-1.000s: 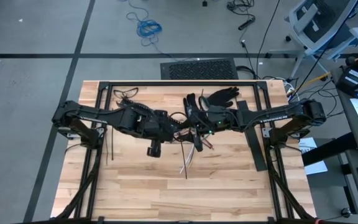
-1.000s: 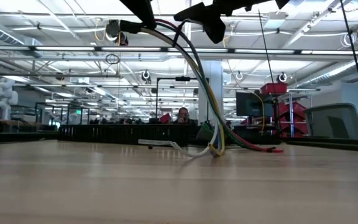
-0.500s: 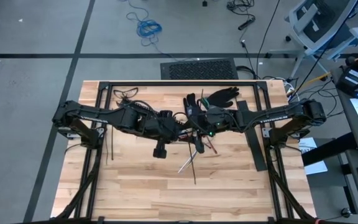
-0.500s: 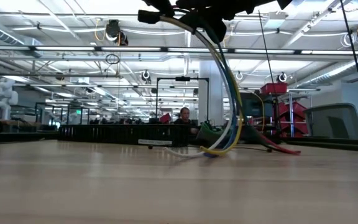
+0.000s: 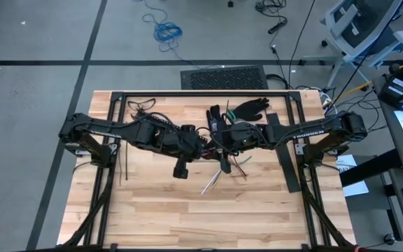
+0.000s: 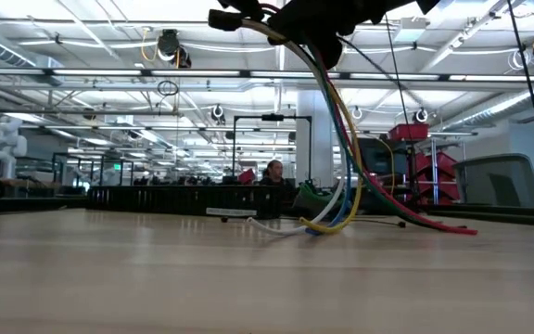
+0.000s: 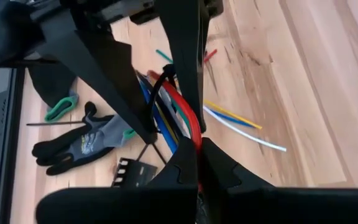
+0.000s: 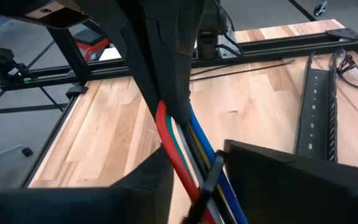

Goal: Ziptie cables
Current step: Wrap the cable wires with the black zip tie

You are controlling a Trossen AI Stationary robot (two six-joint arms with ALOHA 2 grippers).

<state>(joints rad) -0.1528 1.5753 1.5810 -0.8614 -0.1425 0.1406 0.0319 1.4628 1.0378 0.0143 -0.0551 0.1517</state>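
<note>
The cables (image 6: pixel 336 139), a bundle of red, green, white, yellow and blue wires, hang from my left gripper at the table's middle, and their free ends (image 5: pixel 214 183) lie spread on the wood. My left gripper (image 7: pixel 196 163) is shut on the bundle's raised part, my right gripper still partly open around it, close together (image 5: pixel 212 142). A thin dark strip (image 8: pixel 208 179) runs along the wires between my right fingers. More zipties (image 5: pixel 124 165) lie flat near the table's left edge. My left gripper pinches the bundle's upper part (image 7: pixel 190 134) between its two fingers, coming angled down from the table's left, across the wires. The wires run on past it and hang down to the table. My right gripper is closing around the same bundle (image 8: pixel 188 163) just beside the left one, coming from the table's right, fingers across the wires. The held part is lifted clear; the free ends (image 6: pixel 327 223) rest on the table.
A long black slotted rail (image 5: pixel 285 159) lies right of the grippers. Dark gloves (image 5: pixel 248 108) with green cuffs (image 7: pixel 58 108) lie toward the far edge. A black frame (image 5: pixel 187 94) borders the far side. Bare wood stretches toward the near edge (image 5: pixel 201 224).
My left gripper has moved toward the table's right, closing up on my right gripper. The hanging bundle has swung the same way, and its free ends have slid right along the table and fanned out, the red ones farthest.
</note>
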